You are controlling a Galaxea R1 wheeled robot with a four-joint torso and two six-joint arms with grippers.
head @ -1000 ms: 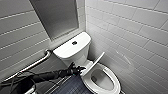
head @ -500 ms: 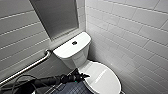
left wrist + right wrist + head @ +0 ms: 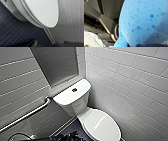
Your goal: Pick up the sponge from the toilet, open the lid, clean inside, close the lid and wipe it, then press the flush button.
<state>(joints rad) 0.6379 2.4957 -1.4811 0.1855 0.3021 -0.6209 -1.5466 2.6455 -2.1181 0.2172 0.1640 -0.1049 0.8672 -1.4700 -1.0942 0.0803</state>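
Observation:
The white toilet (image 3: 75, 100) stands in a tiled corner, with a dark round flush button (image 3: 74, 90) on its tank top. The oval lid (image 3: 101, 124) is down over the bowl. The left wrist view shows the lid (image 3: 42, 11) from the side, flat on the seat, with my left gripper (image 3: 36, 44) low beside the bowl, open and empty. The bright blue sponge (image 3: 144, 21) looms very close in the right wrist view, and my right gripper (image 3: 144, 45) is shut on it. A dark part of an arm (image 3: 71, 136) shows at the lower edge of the head view.
A metal grab bar (image 3: 27, 114) runs along the wall left of the tank. White tiled walls (image 3: 130, 84) close in on the toilet's right side and back. A grey recessed panel (image 3: 56, 64) sits above the tank. The floor (image 3: 18, 32) is dark blue tile.
The dark arm that reached across the head view toward the bowl has drawn back to the lower edge. The toilet stays the same, but its raised lid is now shut.

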